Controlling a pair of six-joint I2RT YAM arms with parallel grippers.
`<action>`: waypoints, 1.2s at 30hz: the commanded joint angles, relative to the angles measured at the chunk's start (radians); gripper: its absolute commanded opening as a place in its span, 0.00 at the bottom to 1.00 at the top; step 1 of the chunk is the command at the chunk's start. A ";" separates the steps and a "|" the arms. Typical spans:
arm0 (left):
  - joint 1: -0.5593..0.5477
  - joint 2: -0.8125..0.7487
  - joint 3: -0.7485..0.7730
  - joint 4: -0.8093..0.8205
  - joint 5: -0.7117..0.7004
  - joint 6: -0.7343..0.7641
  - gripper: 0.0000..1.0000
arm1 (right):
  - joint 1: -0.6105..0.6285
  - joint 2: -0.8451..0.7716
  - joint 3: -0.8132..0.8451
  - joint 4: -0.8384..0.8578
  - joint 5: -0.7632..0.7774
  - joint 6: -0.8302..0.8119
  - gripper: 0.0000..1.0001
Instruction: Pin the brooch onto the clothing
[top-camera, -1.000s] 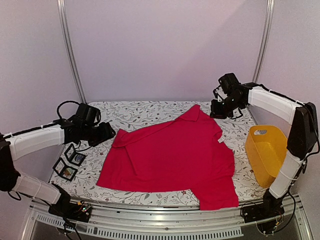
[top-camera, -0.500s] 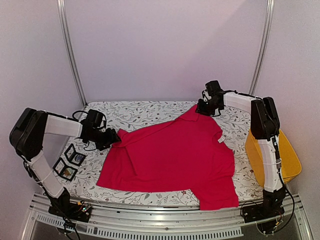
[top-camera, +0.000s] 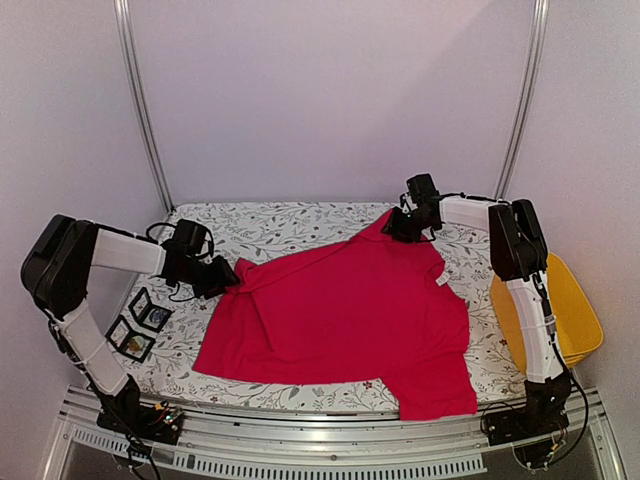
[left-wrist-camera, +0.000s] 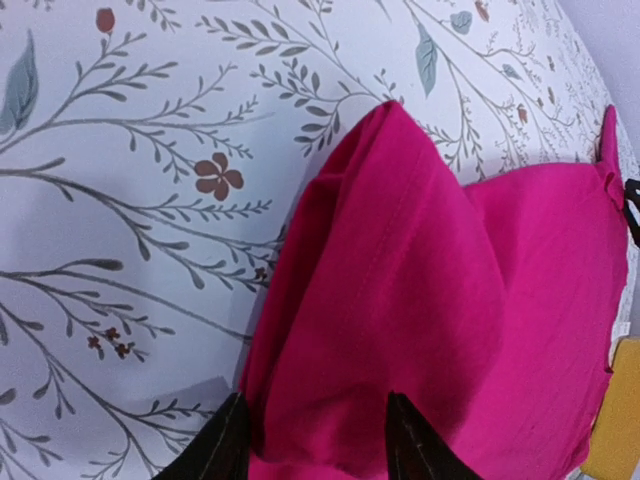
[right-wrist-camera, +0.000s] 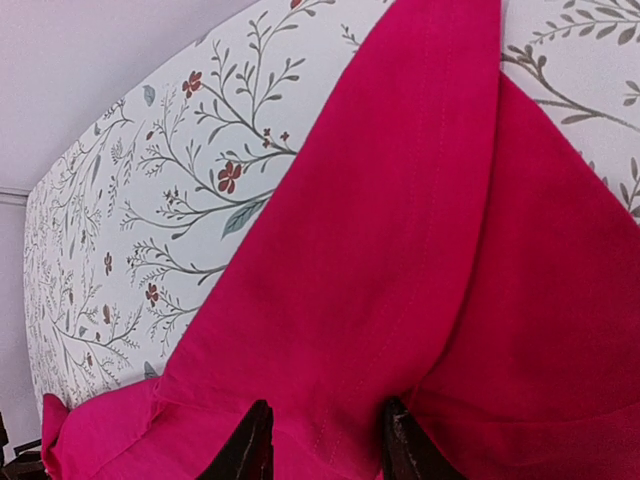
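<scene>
Both arms have come down since a second ago. From above, the left gripper now sits at the left-hand corner of the red T-shirt. The right gripper, which hung in the air beyond the far tip, now rests on that tip. The T-shirt itself has not shifted: it lies spread across the middle of the floral tablecloth, with a yellow basket off to its right.

At the left wrist, the two black fingertips stand partly apart, astride a raised fold of the T-shirt. The cloth bulges up between them, but the view cuts off low, so I cannot tell whether they actually pinch it.

At the right wrist, the fingertips are likewise partly apart. The T-shirt runs smooth and unpinched between them, its pointed corner lying on the tablecloth.
</scene>
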 joint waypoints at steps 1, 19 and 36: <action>-0.007 -0.062 -0.020 0.016 0.015 0.002 0.42 | -0.004 0.028 -0.031 0.063 -0.064 0.054 0.36; -0.022 -0.078 0.084 0.005 -0.054 0.100 0.00 | -0.005 0.034 0.054 0.174 -0.155 0.073 0.00; -0.037 -0.010 0.271 -0.089 -0.132 0.215 0.21 | 0.006 0.248 0.283 0.713 -0.198 0.368 0.00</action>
